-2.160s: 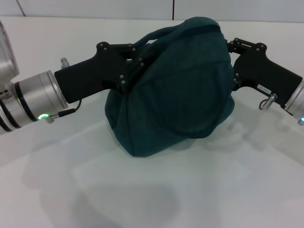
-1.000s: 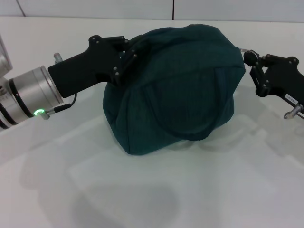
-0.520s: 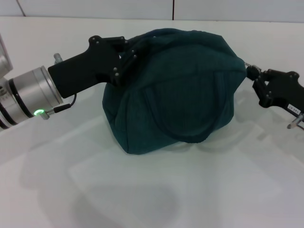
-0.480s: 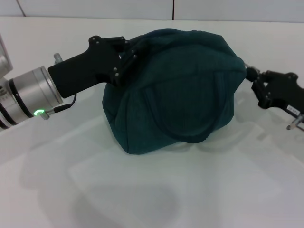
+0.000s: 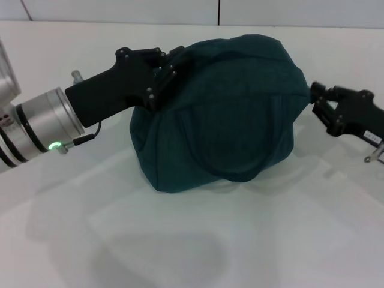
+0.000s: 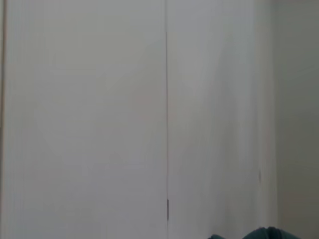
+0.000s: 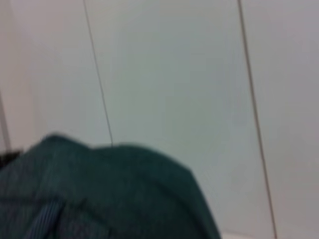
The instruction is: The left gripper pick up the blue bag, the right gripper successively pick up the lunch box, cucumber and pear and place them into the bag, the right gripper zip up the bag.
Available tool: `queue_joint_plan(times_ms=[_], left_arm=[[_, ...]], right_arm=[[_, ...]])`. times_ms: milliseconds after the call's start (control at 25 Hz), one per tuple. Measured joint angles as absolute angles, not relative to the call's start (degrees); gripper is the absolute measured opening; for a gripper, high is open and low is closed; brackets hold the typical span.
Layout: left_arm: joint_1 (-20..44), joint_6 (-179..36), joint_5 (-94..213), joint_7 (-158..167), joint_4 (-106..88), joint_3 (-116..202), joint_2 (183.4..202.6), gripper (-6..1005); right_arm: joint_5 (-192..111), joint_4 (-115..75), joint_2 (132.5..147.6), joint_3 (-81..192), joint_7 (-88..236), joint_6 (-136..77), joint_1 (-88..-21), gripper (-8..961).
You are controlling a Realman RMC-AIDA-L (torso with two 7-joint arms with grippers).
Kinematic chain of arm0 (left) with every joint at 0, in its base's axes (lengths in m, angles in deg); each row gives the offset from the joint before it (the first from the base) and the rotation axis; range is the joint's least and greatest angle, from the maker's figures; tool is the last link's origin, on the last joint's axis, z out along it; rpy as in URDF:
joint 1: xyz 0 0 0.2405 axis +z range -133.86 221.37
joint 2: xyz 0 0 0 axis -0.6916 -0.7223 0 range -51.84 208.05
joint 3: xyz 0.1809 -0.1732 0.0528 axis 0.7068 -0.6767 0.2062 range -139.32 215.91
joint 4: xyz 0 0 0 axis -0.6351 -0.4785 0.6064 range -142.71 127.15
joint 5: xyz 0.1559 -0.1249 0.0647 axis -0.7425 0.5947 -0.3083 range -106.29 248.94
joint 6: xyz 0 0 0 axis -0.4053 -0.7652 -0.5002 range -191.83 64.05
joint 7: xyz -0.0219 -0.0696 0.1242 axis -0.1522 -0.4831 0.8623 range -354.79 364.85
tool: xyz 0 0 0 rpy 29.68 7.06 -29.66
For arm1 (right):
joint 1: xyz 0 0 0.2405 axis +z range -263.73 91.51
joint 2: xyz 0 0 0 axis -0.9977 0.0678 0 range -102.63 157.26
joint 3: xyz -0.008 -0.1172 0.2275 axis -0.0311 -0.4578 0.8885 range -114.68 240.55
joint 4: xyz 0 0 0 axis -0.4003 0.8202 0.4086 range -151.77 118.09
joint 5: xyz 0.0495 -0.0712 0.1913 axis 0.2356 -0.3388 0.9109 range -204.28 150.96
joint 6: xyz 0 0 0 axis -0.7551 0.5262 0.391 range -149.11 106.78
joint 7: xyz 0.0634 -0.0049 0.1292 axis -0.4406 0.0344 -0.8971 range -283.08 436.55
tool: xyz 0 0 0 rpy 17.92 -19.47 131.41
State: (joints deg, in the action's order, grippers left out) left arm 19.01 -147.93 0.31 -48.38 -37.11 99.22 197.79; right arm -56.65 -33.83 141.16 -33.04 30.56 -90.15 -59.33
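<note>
The dark teal-blue soft fabric bag (image 5: 219, 111) sits bulging at the centre of the white table (image 5: 180, 240). My left pincer (image 5: 171, 63) is clamped on its upper edge at 10 o'clock. My right pincer (image 5: 315, 96) touches its side at 3 o'clock; I cannot tell its grip.

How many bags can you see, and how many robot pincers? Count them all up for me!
Bags: 1, the bag sitting on the table.
Pincers: 2, the left pincer at the bag's top on one side, and the right pincer at its other end.
Total: 3.
</note>
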Motion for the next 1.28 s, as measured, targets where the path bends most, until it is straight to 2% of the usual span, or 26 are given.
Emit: queue_joint_plan(times_ms=[200, 400, 600, 640, 840, 1080, 1280], left_arm=[[20.0, -149.2, 3.3, -44.6, -34.2, 99.1, 197.81, 165], [21.6, -153.5, 13.2, -39.7, -29.0, 98.9, 197.81, 265], [22.4, -162.5, 16.2, -35.1, -25.9, 99.4, 197.8, 366], [22.6, -163.9, 15.7, -34.3, -25.7, 99.7, 197.81, 386], [22.9, -165.5, 15.0, -31.8, -24.2, 101.7, 197.8, 622], [22.6, -165.7, 15.0, -28.2, -21.0, 102.7, 197.9, 814], [22.7, -165.8, 15.0, -27.9, -20.8, 102.7, 197.99, 894]], right_arm=[[-56.7, -33.9, 141.12, -27.8, 30.5, -93.6, -61.2, 127], [-56.6, -34.0, 140.6, -24.3, 30.2, -98.5, -62.3, 212], [-58.2, -34.2, 139.61, -24.0, 29.8, -110.8, -61.9, 458], [-59.6, -34.6, 139.28, -24.1, 29.5, -113.3, -61.5, 461], [-67.7, -36.9, 138.57, -23.9, 27.8, -118.6, -59.6, 481], [-71.8, -37.0, 139.32, -23.7, 29.0, -118.1, -57.4, 510], [-72.3, -37.0, 140.15, -23.6, 30.8, -117.1, -57.2, 580]])
